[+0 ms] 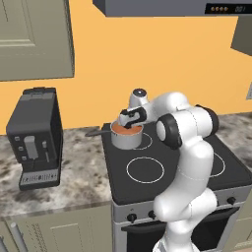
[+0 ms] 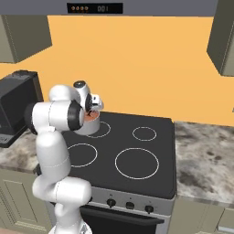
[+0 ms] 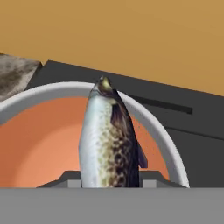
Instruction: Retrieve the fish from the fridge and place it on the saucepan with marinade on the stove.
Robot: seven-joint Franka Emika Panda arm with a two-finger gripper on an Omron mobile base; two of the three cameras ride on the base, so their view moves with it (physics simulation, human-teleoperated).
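Note:
The fish, silvery with a dark speckled back, stands upright between my fingertips over the saucepan. My gripper is shut on the fish. Orange-brown marinade fills the pan below it. In the left base view the gripper hangs just above the steel saucepan and its marinade, on the back left burner of the black stove. The right base view has the gripper over the saucepan, partly hidden by my arm. The fridge is out of view.
A dark coffee machine stands on the marble counter left of the stove. The pan's dark handle points left. A range hood hangs above. More counter lies to the stove's right.

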